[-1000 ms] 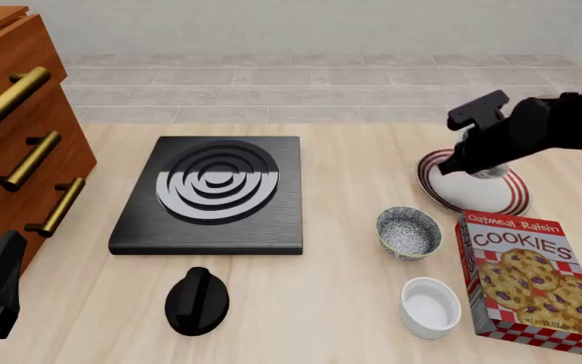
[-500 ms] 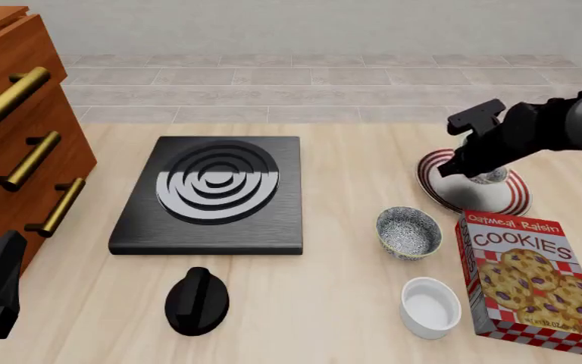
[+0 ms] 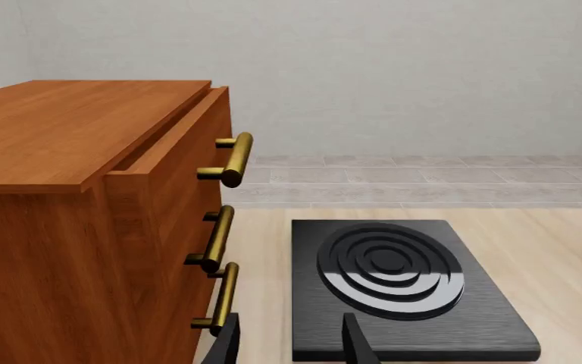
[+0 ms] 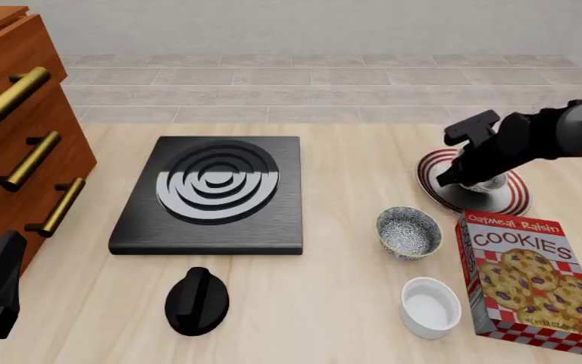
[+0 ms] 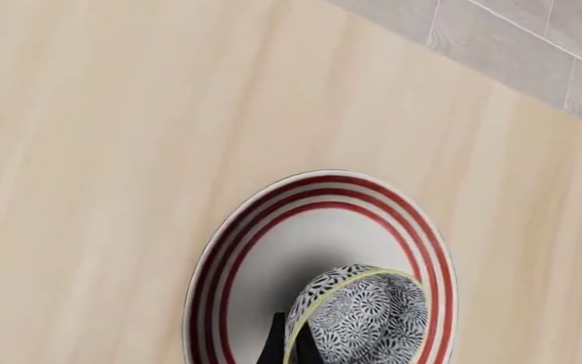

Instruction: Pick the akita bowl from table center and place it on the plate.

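Akita bowl (image 5: 360, 320) (gripper-held) over plate (image 5: 270, 235)

The front view looks forward and down across the whole surface (image 4: 352, 318). The right wrist view looks straight down, close above the plate (image 5: 270, 227), which the front view also shows (image 4: 514, 199).

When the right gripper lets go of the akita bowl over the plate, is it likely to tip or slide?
Probably some wobble: the akita bowl looks tilted, pinched at its rim by the right gripper. It looks rigid and glazed, so it may slide a little on the smooth plate. Its roundness suggests it could settle upright.
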Robot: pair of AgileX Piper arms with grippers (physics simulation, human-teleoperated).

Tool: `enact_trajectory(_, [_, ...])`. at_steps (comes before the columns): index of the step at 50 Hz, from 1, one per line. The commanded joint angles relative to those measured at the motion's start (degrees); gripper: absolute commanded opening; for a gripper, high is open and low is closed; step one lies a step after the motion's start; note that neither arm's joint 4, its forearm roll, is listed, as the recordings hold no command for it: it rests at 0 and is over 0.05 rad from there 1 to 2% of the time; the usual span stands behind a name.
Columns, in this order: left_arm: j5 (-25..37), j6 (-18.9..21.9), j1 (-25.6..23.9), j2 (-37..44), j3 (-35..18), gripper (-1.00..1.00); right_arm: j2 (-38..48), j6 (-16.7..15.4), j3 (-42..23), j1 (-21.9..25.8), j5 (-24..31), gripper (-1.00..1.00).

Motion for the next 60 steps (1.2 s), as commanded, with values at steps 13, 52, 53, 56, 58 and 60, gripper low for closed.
enact_trajectory(13, [0.0, 0.0, 0.0, 0.0, 0.0, 1.0, 1.0, 0.3, 1.1, 0.3, -0.5, 1.0])
enact_trajectory(52, [0.0, 0.0, 0.0, 0.0, 0.0, 1.0, -5.7, -1.0, 3.7, 3.0, 0.5, 1.0])
enact_trajectory(53, [0.0, 0.0, 0.0, 0.0, 0.0, 1.0, -6.1, -1.0, 4.0, 3.3, 0.5, 1.0])
enact_trajectory(56, [0.0, 0.0, 0.0, 0.0, 0.0, 1.0, -7.1, -0.8, 5.1, 3.7, -0.2, 1.0])
enact_trajectory(58, [0.0, 0.0, 0.0, 0.0, 0.0, 1.0, -8.0, -0.7, 6.1, 4.0, -0.7, 1.0])
enact_trajectory(60, [0.0, 0.0, 0.0, 0.0, 0.0, 1.0, -8.3, -0.5, 6.4, 4.0, -0.7, 1.0])
